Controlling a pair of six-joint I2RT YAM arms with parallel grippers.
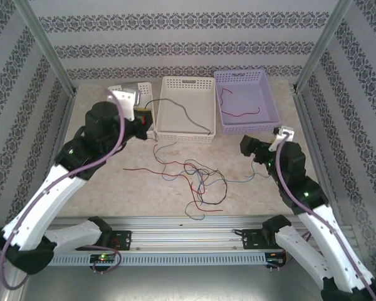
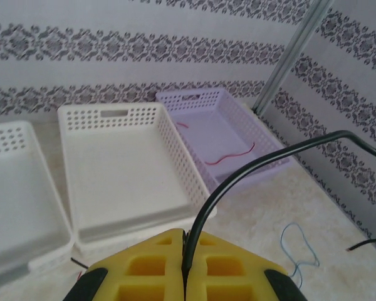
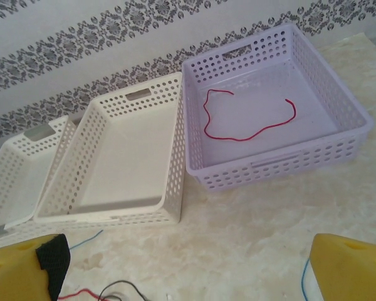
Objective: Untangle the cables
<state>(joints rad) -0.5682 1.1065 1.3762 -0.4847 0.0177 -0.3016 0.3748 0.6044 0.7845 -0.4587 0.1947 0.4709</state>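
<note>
Your left jaws clamp 1 thin black cable point(image 2: 269, 157), apparently to feed it into the white perforated plastic basket point(image 2: 122, 182); your right jaws stand apart beside the tangled red, black, blue wires point(image 1: 200, 179) on the table point(image 1: 113, 188).

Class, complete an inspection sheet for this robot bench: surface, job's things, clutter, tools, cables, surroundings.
Surface: beige marbled table, no spills seen.
Job's things: tangled cables mid-table; red cable inside lilac basket; black cable arching up from the left tool.
Clutter: nothing seen.
Tools: left tool shut on black cable; right tool open.
Cables: mauve arm cables along both arms.
Surroundings: white basket, smaller white basket, patterned walls, metal posts.
</note>
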